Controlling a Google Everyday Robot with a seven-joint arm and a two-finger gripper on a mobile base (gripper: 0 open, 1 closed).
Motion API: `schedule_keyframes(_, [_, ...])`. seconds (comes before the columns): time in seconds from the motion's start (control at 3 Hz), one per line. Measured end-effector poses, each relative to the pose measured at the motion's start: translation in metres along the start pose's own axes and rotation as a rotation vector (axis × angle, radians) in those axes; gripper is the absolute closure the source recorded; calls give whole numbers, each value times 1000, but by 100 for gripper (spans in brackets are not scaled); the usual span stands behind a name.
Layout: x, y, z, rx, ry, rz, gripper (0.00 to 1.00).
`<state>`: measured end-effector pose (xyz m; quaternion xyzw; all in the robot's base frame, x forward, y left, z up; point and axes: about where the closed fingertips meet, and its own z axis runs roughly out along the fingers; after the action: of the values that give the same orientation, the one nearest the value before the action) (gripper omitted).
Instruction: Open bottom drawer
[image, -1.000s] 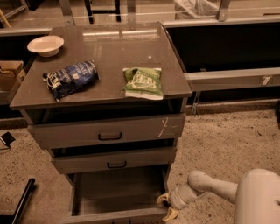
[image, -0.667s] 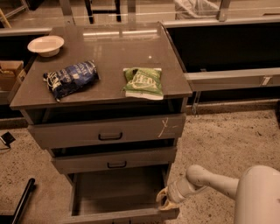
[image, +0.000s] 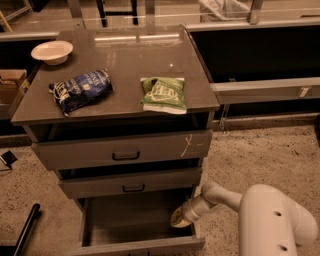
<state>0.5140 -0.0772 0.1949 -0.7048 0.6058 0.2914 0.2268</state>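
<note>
Arm (image: 222, 196) bent low; gripper (image: 180, 218) inside the open bottom drawer (image: 131, 216).

The smooth grey cabinet top (image: 135, 55) carries a round white bowl (image: 51, 51) at its far left corner, a crumpled dark blue snack bag (image: 80, 90) and a green snack bag (image: 163, 94) (at the front edge). My gripper (image: 179, 220) sits well below, at the right side of the bottom drawer (image: 130, 215).
</note>
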Motion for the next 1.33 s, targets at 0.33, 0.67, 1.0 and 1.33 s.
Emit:
schedule_keyframes(0.33, [15,-9,40,4,-2,77,65])
schedule_keyframes(0.67, [22,-12,53,45,36,102,42])
schedule_keyframes(1.0, [22,19,46,71,93,103,11])
schedule_keyframes(1.33, [21,20,45,71,98,102,0])
